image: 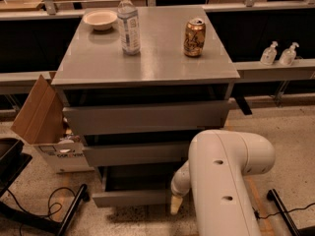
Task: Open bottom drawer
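The grey metal cabinet [142, 58] occupied the centre. The white rounded robot arm [226, 181] stood at 5 o'clock. The flat matte-grey bottom drawer [133, 198] sat partly extended at the cabinet's 6 o'clock. The gripper [176, 203] was at the drawer front's 3 o'clock end; its grip state could not be determined.

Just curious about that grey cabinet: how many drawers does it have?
3, stacked: the top drawer, the middle drawer and the bottom drawer nearest the floor. The gripper sits at the bottom drawer's right end.
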Available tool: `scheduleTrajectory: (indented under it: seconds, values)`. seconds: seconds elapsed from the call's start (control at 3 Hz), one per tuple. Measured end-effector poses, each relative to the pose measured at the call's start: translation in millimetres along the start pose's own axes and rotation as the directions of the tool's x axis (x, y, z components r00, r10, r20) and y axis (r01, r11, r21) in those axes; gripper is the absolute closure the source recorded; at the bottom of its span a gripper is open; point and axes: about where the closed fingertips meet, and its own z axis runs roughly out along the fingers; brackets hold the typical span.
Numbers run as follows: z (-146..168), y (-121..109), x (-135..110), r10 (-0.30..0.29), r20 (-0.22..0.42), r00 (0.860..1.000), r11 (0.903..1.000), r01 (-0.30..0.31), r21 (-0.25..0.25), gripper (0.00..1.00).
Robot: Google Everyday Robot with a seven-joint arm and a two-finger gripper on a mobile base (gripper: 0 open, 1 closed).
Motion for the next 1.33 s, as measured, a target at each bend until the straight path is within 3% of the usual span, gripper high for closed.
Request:
scheduleTrajectory:
  seconds: [0.33,0.67,1.0,1.33]
  values:
    - [12.3,9.9,7.0,0.012,-0.015,1.0,0.9996,-0.013,-0.024,0.0]
    - [31.5,56.7,36.0,0.068,-0.052,0.996,0.9914,-0.074,-0.108,0.18]
    - [26.2,69.9,47.1,0.081,-0.078,0.994,0.9871,-0.091,-0.132,0.49]
    - [18.1,68.9,45.5,0.081,-0.078,0.994,0.9871,-0.091,-0.132,0.72]
